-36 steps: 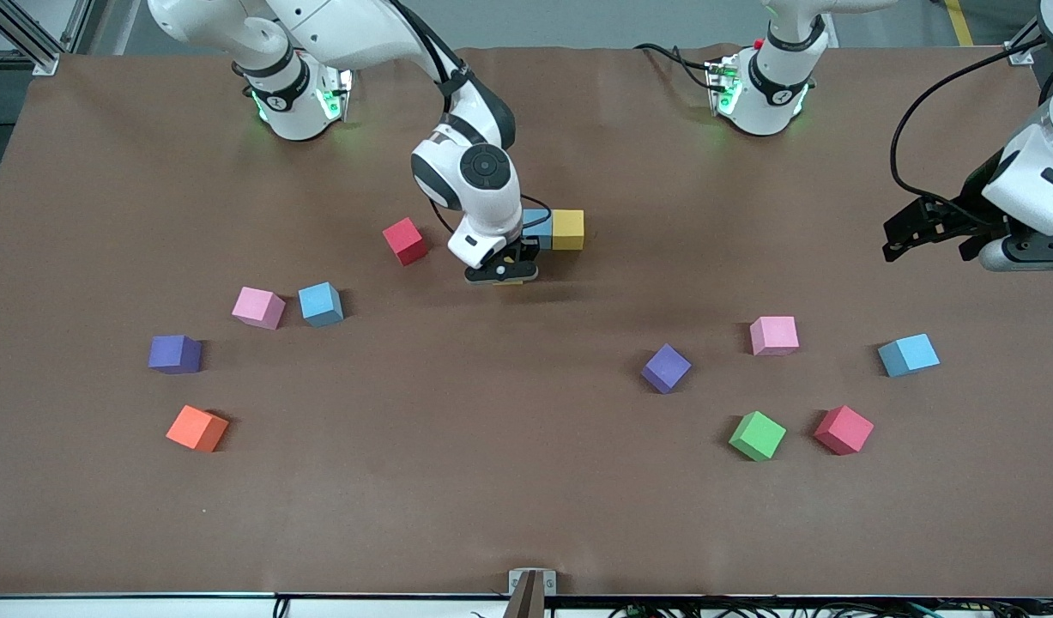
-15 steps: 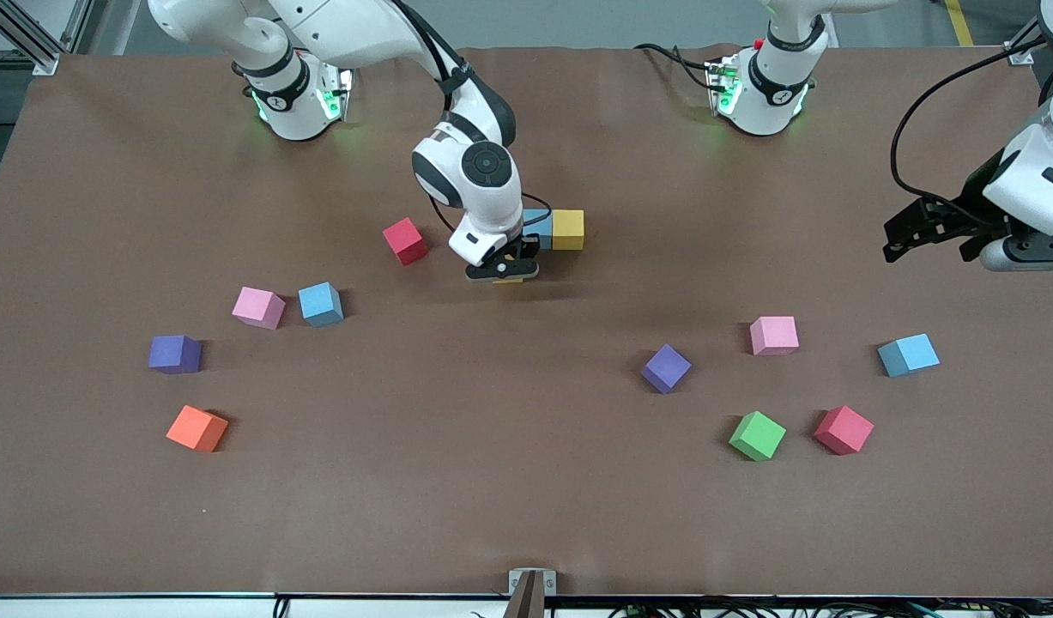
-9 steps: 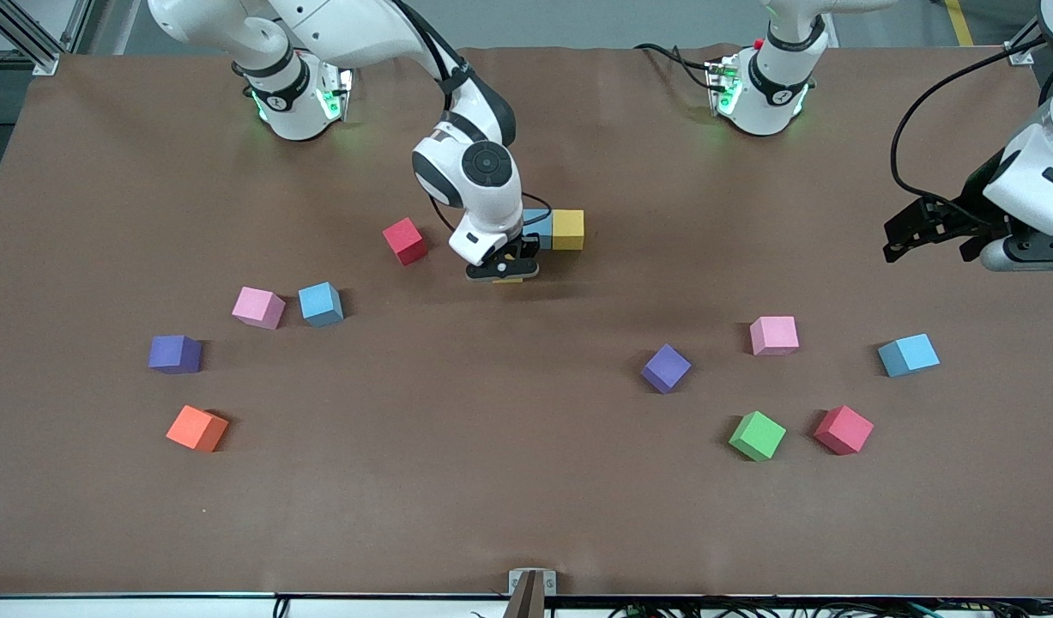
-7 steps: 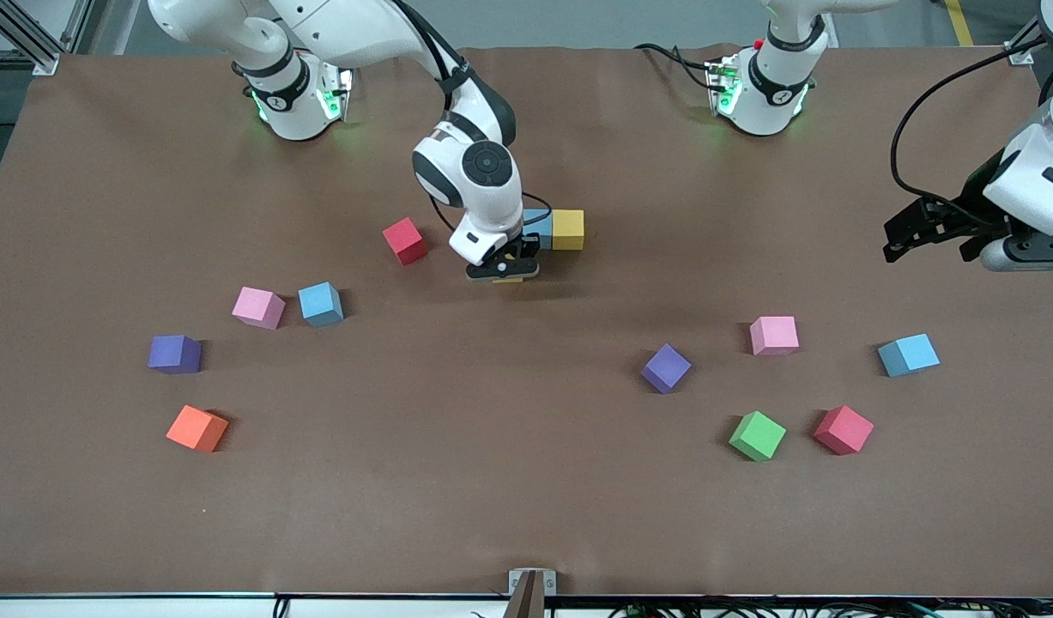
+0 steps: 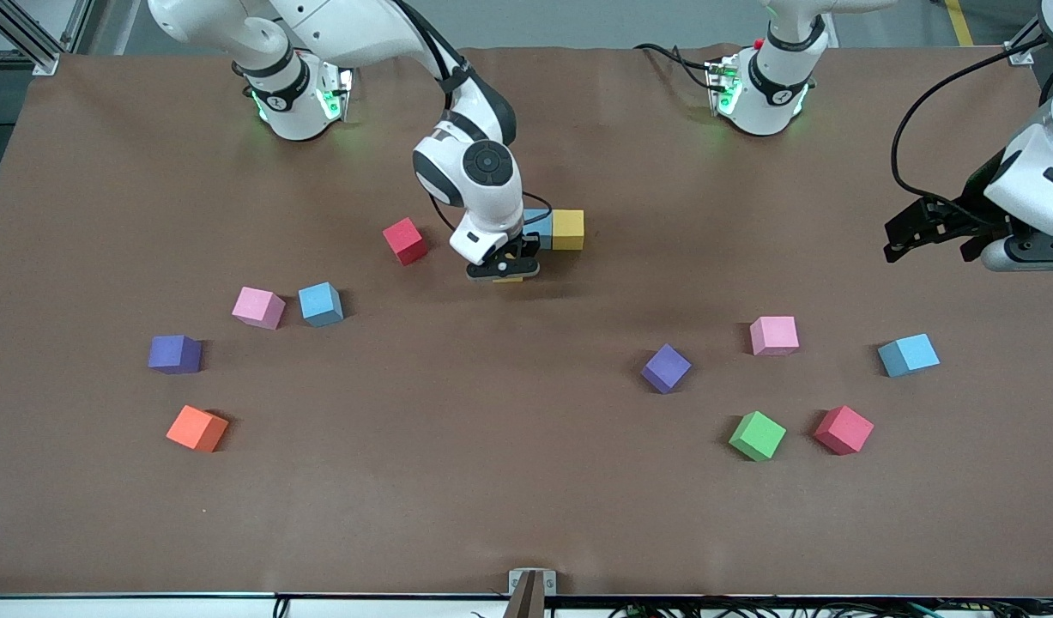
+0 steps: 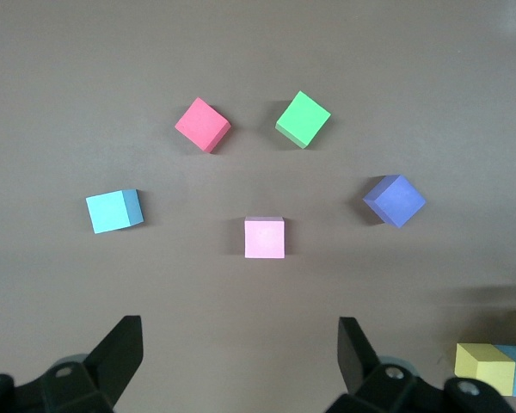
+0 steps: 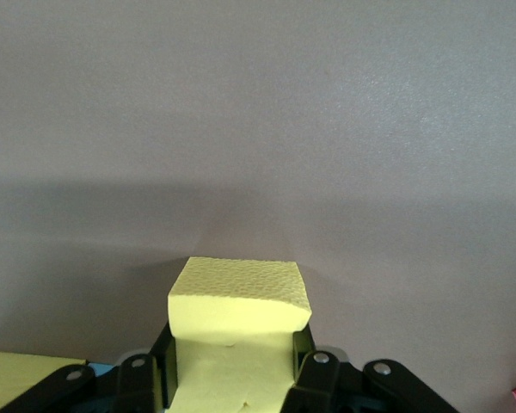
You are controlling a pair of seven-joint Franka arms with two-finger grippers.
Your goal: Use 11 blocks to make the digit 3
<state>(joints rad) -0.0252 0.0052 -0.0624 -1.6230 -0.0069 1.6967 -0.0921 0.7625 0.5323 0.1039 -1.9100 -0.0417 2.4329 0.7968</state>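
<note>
My right gripper (image 5: 502, 270) is shut on a yellow block (image 7: 239, 297), low over the table, just on the camera side of a blue block (image 5: 540, 225) that touches another yellow block (image 5: 568, 229). A red block (image 5: 404, 240) lies beside them toward the right arm's end. My left gripper (image 5: 925, 249) hangs open and empty at the left arm's end of the table, waiting. Below it lie pink (image 6: 264, 237), purple (image 6: 395, 200), green (image 6: 303, 119), red (image 6: 203, 125) and blue (image 6: 114, 211) blocks.
Toward the right arm's end lie a pink block (image 5: 257, 307), a blue one (image 5: 321, 304), a purple one (image 5: 175, 354) and an orange one (image 5: 196, 428). A metal bracket (image 5: 531, 584) sits at the table's front edge.
The right gripper with the yellow block has crept very slightly toward the blue and yellow pair. The left arm and the loose blocks have not moved.
</note>
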